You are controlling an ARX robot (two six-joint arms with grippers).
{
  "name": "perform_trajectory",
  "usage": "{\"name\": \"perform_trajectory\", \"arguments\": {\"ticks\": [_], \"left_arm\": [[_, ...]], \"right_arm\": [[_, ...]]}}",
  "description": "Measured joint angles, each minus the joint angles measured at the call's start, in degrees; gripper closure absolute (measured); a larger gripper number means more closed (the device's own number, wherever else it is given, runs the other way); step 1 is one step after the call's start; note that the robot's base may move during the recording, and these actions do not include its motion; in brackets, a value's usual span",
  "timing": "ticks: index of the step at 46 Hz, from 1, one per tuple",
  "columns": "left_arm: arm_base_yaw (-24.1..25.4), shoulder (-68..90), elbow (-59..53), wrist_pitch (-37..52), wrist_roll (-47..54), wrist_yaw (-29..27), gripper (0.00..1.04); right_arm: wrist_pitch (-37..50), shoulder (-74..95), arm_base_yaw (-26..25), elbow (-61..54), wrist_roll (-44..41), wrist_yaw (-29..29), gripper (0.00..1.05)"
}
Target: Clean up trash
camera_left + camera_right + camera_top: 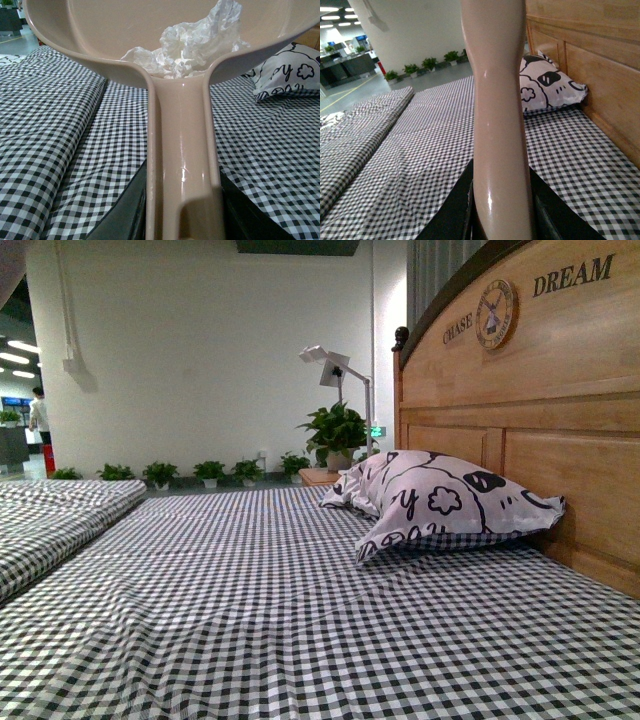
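In the left wrist view my left gripper [182,220] is shut on the long handle of the pale pinkish-beige dustpan [182,150], held above the checked bed. The trash [192,42], a crumpled ball of white paper, lies inside the pan's bowl near the handle's root. In the right wrist view my right gripper [500,220] is shut on the brush [497,115], whose smooth pale handle runs straight up out of the picture; its bristles are out of view. Neither arm, the dustpan, the brush nor the trash shows in the front view, but for a bit of a pale pinkish tool at the top left corner.
A black-and-white checked sheet [300,620] covers the bed. A patterned pillow [440,500] leans at the wooden headboard [540,390] on the right. A folded checked quilt [50,515] lies left. Potted plants [335,435] and a lamp stand beyond.
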Motion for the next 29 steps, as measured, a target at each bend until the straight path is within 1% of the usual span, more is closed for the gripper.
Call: {"name": "perform_trajectory", "arguments": {"ticks": [29], "left_arm": [[0.00,0.00,0.00,0.00,-0.02,0.00,0.78]], "right_arm": [[0.00,0.00,0.00,0.00,0.00,0.00,0.84]]}}
